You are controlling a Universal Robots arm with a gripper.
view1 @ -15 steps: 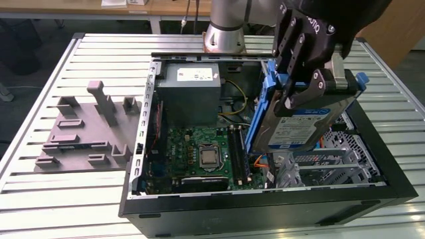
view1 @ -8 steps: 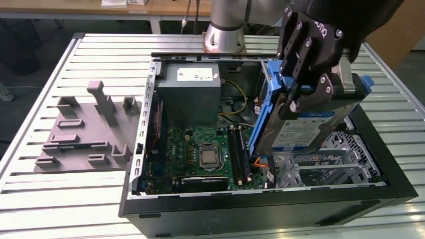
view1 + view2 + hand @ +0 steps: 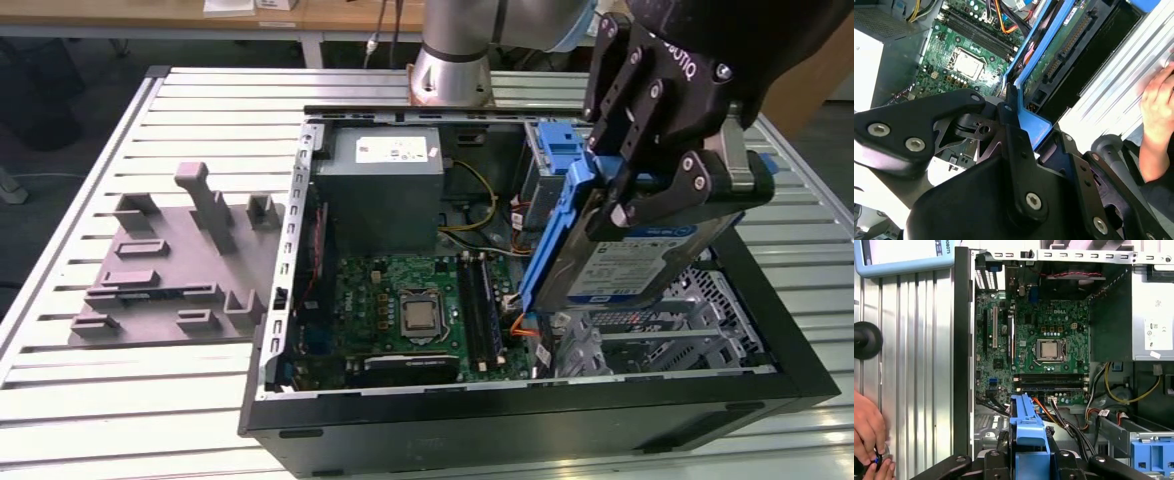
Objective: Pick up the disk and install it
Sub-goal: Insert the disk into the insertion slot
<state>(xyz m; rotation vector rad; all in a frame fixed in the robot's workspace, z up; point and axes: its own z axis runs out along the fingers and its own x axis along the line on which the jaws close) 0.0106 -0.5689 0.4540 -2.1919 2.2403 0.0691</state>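
Observation:
The disk, a silver drive with a white-and-blue label and a blue plastic frame, hangs tilted on edge over the open computer case. It is on the exterior view's right side, above the drive cage. My gripper is shut on the disk, one black finger on each flat side. The second wrist view shows the disk's green circuit underside and its blue frame running down between my fingers. In the first wrist view the blue frame end sticks out from my gripper above the motherboard.
Inside the case are a grey power supply box, bundled cables and a bare blue bracket in the bay. A grey moulded fixture lies on the slatted table at the exterior view's left. A person's hand rests on the table beside the case.

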